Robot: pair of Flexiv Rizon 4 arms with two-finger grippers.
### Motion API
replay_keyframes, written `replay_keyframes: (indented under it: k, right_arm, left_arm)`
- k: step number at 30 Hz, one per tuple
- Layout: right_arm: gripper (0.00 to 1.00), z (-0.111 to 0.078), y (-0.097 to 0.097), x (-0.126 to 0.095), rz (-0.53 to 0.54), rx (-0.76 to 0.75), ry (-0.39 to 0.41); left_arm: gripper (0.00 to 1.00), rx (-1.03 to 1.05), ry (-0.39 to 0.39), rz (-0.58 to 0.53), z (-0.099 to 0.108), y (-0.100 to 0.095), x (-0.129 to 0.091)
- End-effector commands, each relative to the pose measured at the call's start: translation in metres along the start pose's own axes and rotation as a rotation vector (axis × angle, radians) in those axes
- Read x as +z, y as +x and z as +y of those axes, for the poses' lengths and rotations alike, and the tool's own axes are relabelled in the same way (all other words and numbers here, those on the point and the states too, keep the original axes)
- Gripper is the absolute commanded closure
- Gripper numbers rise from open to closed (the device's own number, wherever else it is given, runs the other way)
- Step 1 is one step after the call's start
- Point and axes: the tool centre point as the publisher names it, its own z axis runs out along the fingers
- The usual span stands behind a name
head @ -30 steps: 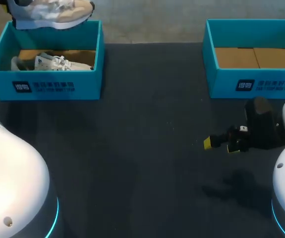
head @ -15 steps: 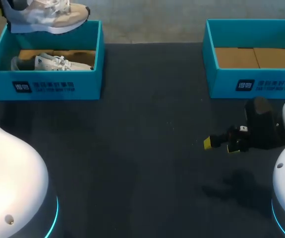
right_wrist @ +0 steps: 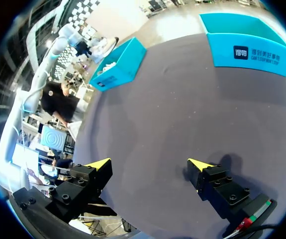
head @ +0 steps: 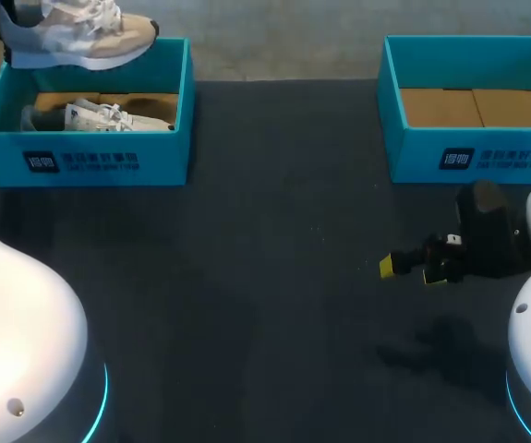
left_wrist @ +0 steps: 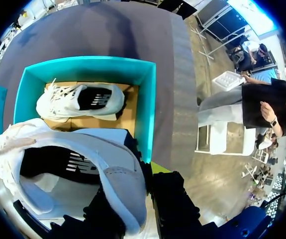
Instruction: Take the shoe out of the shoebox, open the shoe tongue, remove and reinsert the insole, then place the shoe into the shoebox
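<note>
My left gripper (left_wrist: 142,185) clamped on heel of shoe (head: 73,39), holds it above left shoebox (head: 99,164). Second shoe (head: 99,115) lies inside. I judge shoe light, upper soft; stiff heel is best grip. Left fingertips mostly hidden behind heel. Right gripper (right_wrist: 150,164) spread wide, empty, over table (head: 274,277).

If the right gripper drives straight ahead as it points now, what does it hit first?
Probably the bare table: the right gripper, open and empty, aims slantwise down at it with nothing between. Depth is unclear.
</note>
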Motion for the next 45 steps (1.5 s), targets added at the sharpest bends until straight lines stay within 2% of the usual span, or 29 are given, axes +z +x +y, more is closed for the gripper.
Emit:
replay_keyframes:
  k: [1, 20, 34, 45]
  right_arm:
    - [0.00, -0.002, 0.002, -0.001, -0.005, 0.002, -0.002]
    - [0.00, -0.002, 0.002, -0.001, -0.005, 0.002, -0.002]
    - [0.00, -0.002, 0.002, -0.001, -0.005, 0.002, -0.002]
    - [0.00, -0.002, 0.002, -0.001, -0.005, 0.002, -0.002]
  left_arm:
    - [1.00, 0.002, -0.008, 0.008, 0.003, -0.002, 0.011]
    - [1.00, 0.008, -0.017, 0.055, 0.016, -0.026, 0.065]
    - [1.00, 0.020, -0.041, 0.034, 0.018, -0.041, 0.091]
    - [1.00, 0.020, -0.028, 0.029, 0.023, -0.052, 0.115]
